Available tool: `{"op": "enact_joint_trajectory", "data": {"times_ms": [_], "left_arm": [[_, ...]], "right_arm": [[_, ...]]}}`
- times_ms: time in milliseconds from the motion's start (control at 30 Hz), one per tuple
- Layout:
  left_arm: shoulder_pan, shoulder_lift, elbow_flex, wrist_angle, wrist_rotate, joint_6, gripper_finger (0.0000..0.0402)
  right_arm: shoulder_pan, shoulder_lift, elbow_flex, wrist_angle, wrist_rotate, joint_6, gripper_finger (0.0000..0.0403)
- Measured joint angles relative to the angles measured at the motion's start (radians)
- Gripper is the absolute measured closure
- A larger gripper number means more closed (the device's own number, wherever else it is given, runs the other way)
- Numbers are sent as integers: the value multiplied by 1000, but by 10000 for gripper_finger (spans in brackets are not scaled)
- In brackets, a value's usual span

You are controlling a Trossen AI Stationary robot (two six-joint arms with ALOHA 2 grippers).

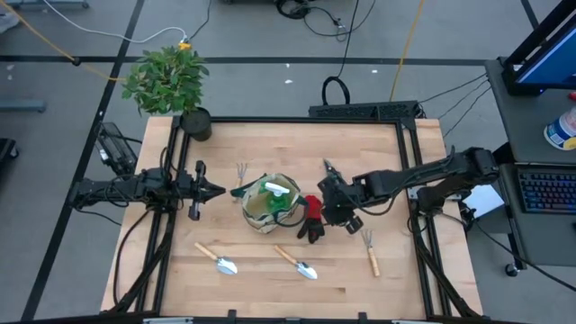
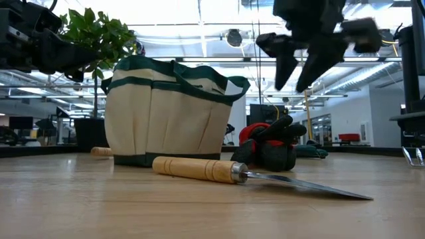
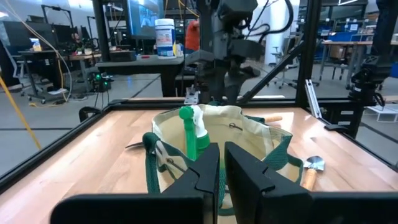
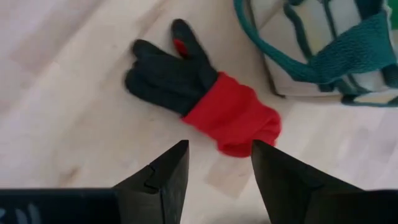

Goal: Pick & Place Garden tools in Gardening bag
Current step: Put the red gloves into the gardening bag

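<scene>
The beige gardening bag [image 1: 268,205] with green trim stands at the table's middle, and a green spray bottle [image 3: 194,134] sticks up out of it. Red-and-black gloves [image 4: 199,93] lie flat on the table just right of the bag. My right gripper [image 4: 217,168] hangs open above the gloves, slanting down, and touches nothing; the low view shows it [image 2: 302,73] well clear of them. My left gripper [image 3: 221,165] is shut and level, left of the bag, and holds nothing. Two trowels [image 1: 216,259] [image 1: 297,263] lie near the front edge. A fork rake [image 1: 370,252] lies front right.
Another fork rake [image 1: 242,171] lies behind the bag on its left. A leafy potted plant [image 1: 171,81] stands at the far left corner. A black frame [image 1: 297,120] rims the table. Bare wood lies at the far right [image 1: 369,153].
</scene>
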Motion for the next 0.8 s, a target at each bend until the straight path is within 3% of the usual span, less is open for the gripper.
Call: {"op": "enact_joint_trajectory", "data": {"times_ms": [400,800], "left_arm": [[0,0,0,1,0,-30,369],[0,0,0,2,0,-38,369]], "right_arm": [[-4,1,-202,377,1,-128,229],[-40,58,-251,506,74,-221,229]]}}
